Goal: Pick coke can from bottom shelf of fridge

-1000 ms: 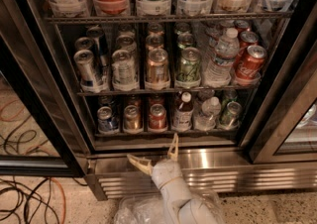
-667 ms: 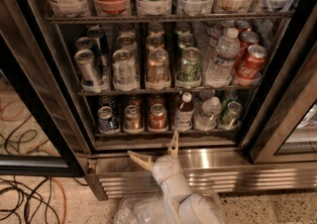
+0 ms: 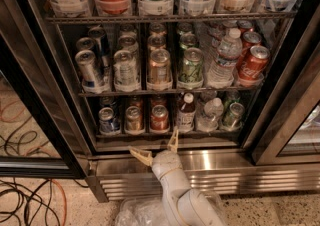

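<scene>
Coke can [image 3: 159, 118] on bottom shelf [image 3: 150, 134]; pincer [image 3: 157, 148] spread wide, empty, just below.

Bottom shelf [image 3: 170, 134] holds coke can [image 3: 159, 117], cans [image 3: 133, 118], bottles [image 3: 186, 112]; tool [image 3: 153, 141] just below shelf.

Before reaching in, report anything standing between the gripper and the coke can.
Nothing visible does. The open gripper sits just below the coke can, which stands at the front of the bottom shelf.
</scene>
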Robot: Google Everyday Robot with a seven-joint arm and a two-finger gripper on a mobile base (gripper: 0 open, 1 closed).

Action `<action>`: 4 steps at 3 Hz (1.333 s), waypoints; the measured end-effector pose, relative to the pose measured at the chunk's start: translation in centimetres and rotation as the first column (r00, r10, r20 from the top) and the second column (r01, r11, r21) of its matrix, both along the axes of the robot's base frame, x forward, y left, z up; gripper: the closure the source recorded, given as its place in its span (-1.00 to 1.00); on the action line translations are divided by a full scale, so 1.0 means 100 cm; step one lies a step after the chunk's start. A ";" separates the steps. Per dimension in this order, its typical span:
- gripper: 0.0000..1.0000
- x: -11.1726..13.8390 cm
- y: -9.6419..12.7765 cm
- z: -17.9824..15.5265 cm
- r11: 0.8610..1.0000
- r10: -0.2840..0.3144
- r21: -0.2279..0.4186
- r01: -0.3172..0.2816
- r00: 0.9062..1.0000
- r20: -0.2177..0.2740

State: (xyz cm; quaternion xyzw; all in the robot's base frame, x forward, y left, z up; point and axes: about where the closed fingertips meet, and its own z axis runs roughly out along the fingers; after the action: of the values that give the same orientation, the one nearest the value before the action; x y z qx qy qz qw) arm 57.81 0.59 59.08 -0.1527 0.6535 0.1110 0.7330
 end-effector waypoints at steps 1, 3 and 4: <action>-0.90 0.000 0.000 0.000 1.000 0.000 0.000 0.000 1.000 0.000; -0.50 0.003 -0.002 0.000 1.000 -0.019 -0.002 0.019 1.000 0.004; -0.48 0.006 0.000 0.000 1.000 -0.016 -0.003 0.016 1.000 0.005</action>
State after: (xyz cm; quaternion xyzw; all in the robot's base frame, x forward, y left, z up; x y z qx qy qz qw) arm 58.39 0.56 59.09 -0.1488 0.6531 0.1036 0.7353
